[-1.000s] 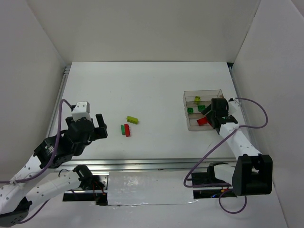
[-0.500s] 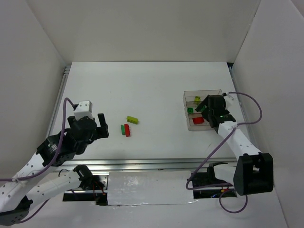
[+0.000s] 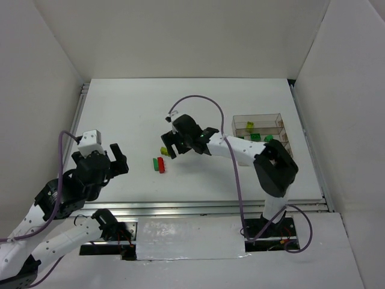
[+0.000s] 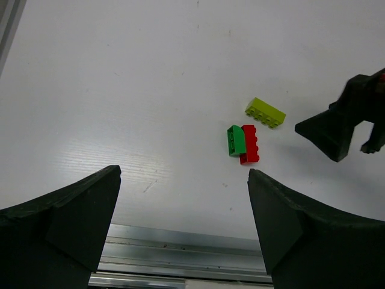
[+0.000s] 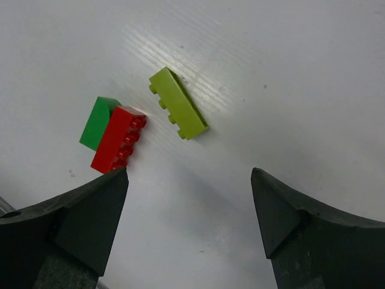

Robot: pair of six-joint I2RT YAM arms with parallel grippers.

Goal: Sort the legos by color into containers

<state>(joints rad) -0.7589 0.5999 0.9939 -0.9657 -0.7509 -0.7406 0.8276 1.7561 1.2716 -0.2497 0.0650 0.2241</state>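
Three loose legos lie mid-table: a yellow-green brick (image 3: 163,150) (image 5: 178,111) (image 4: 265,112), and a red brick (image 3: 161,165) (image 5: 118,139) (image 4: 249,144) pressed against a dark green one (image 3: 156,162) (image 5: 96,123) (image 4: 234,140). My right gripper (image 3: 169,145) (image 5: 189,173) hovers open just above and beside them, with nothing between its fingers. My left gripper (image 3: 114,160) (image 4: 184,171) is open and empty, to the left of the bricks near the front rail. The clear containers (image 3: 257,118) stand at the right and hold a yellow-green brick (image 3: 249,125) and green bricks (image 3: 255,137); my right arm covers their near part.
A metal rail (image 4: 180,253) runs along the table's front edge. White walls enclose the table at the left, back and right. The right arm's purple cable (image 3: 198,99) arcs over the table's middle.
My right arm has swung left from the containers to the loose bricks in the middle, jaws open. My left arm has drawn back a little to the left.
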